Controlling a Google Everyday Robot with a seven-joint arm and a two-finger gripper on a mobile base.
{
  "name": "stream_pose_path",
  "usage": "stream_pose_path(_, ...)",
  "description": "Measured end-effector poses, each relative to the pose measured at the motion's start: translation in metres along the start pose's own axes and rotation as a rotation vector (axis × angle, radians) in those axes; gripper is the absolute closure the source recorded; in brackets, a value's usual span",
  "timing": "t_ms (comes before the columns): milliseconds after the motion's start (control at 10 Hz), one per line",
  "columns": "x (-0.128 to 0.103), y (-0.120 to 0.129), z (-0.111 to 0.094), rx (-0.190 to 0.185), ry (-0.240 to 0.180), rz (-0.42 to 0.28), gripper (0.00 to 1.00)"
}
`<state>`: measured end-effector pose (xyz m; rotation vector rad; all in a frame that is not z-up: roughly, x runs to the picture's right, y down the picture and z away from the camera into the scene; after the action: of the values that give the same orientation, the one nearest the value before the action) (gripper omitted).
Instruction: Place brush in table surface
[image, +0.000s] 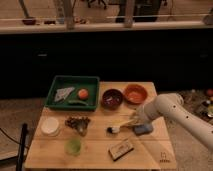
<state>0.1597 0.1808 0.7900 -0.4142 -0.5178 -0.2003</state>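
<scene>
The brush (118, 128) is held by its handle in my gripper, over the light wooden table surface (95, 152), right of centre. Its dark-and-white bristle head points left and its pale handle runs up to the right. My gripper (133, 119) is at the end of the white arm (170, 109), which reaches in from the right. The gripper sits right at the handle's far end, low over the table.
A blue sponge block (143, 129) lies just right of the brush and a flat brown box (121, 149) in front of it. Behind are a dark red bowl (112, 98), an orange bowl (135, 93) and a green tray (54, 102) with items. A white lid (50, 126), a brown pile (77, 122) and a green cup (73, 145) are on the left.
</scene>
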Motion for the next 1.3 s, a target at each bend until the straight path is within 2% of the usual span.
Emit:
stream_pose_path(700, -0.021, -0.005, 0.007, -0.013, -0.016, -0.033, 0.98)
stream_pose_path(1300, -0.012, -0.005, -0.003, 0.012, -0.057, 0.003, 0.39)
